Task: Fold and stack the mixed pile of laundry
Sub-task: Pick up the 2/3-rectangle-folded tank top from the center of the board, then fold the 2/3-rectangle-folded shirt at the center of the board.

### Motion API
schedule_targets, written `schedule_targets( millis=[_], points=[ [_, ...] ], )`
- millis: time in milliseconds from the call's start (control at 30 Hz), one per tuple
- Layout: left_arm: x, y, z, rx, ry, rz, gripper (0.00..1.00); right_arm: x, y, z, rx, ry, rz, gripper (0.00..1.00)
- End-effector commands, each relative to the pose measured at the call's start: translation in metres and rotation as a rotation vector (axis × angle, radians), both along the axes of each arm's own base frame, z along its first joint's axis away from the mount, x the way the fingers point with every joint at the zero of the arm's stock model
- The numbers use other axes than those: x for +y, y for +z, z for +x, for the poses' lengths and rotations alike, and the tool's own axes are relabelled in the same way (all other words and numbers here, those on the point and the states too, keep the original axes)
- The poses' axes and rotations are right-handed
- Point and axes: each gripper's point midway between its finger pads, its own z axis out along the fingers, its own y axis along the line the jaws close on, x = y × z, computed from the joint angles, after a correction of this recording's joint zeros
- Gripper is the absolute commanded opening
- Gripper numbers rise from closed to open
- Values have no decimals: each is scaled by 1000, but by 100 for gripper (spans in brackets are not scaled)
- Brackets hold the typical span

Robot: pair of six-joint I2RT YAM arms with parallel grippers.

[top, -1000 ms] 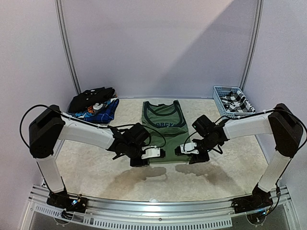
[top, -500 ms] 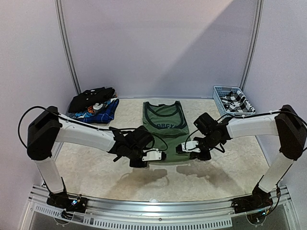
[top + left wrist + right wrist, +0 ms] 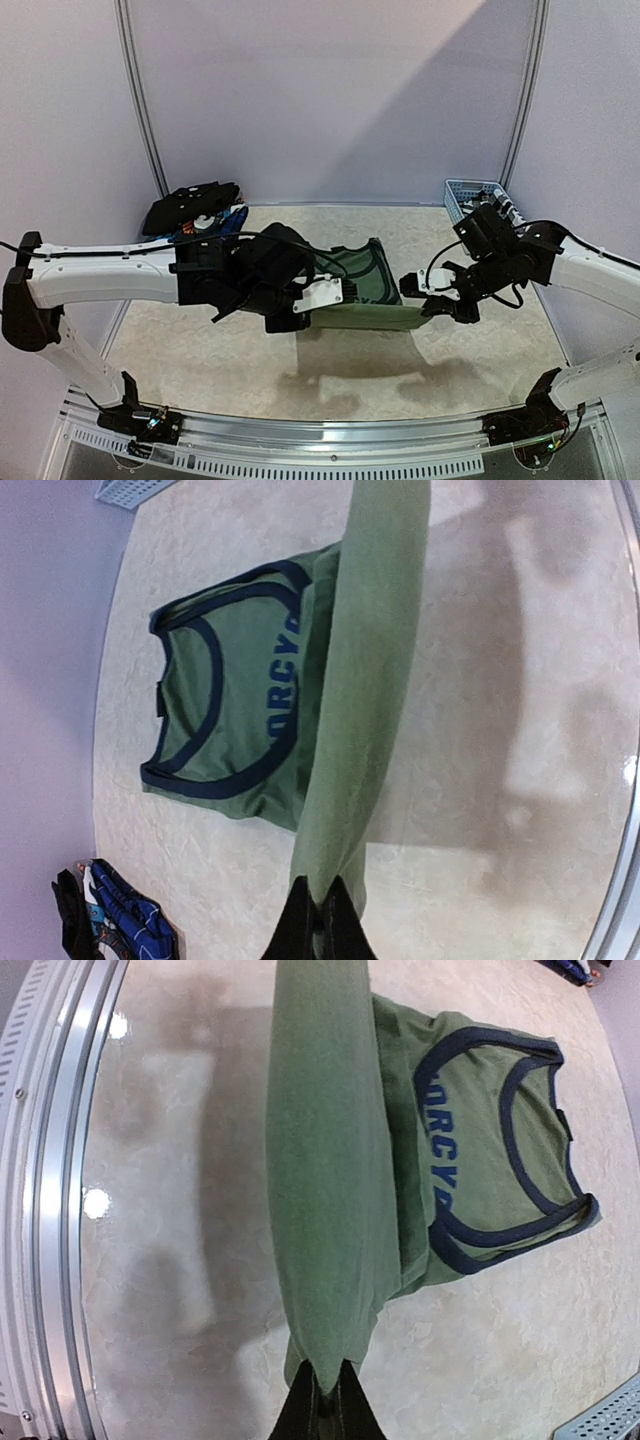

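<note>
Left gripper (image 3: 318, 920) pinched shut on hem corner of olive-green top (image 3: 235, 710); right gripper (image 3: 322, 1400) likewise. Fabric soft, light, droops between; hold corners, fold toward 12 o'clock.

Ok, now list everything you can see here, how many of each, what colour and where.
green shirt: one, olive with dark blue trim and lettering, mid-table, near hem held up off the table
black garment: one, black, on top of the pile at the far left corner
printed garment: one, mainly blue, under the black one
basket: one, light blue lattice, far right corner
checked cloth: one, black and white, in the basket, mostly hidden by the right arm
table: one, beige marbled
rail: one, silver, along the near edge
left arm: one, white and black, jaws shut on the hem's left end
right arm: one, white and black, jaws shut on the hem's right end
</note>
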Motion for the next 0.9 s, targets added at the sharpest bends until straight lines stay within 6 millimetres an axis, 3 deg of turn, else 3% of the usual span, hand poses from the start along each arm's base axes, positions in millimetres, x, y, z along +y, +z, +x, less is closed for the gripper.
schedule_targets(
  millis=[0, 167, 367, 733, 833, 867],
  points=[
    [18, 26, 7, -50, 80, 21, 0, -9, 26, -7, 6, -50, 12, 2],
    [19, 19, 16, -49, 100, 59, 0, -3, 40, 10, -53, -85, 42, 1],
    [23, 2, 47, -37, 196, 51, 0, 2, 30, 66, -89, -210, 64, 1],
    [21, -23, 170, -64, 390, -2, 0, 10, 18, 196, -136, -447, 123, 0],
    [23, -44, 203, -41, 440, 19, 0, 7, 5, 235, -126, -521, 124, 0],
    [25, -50, 214, -38, 463, 25, 0, 7, -9, 247, -110, -542, 111, 0]
  ],
)
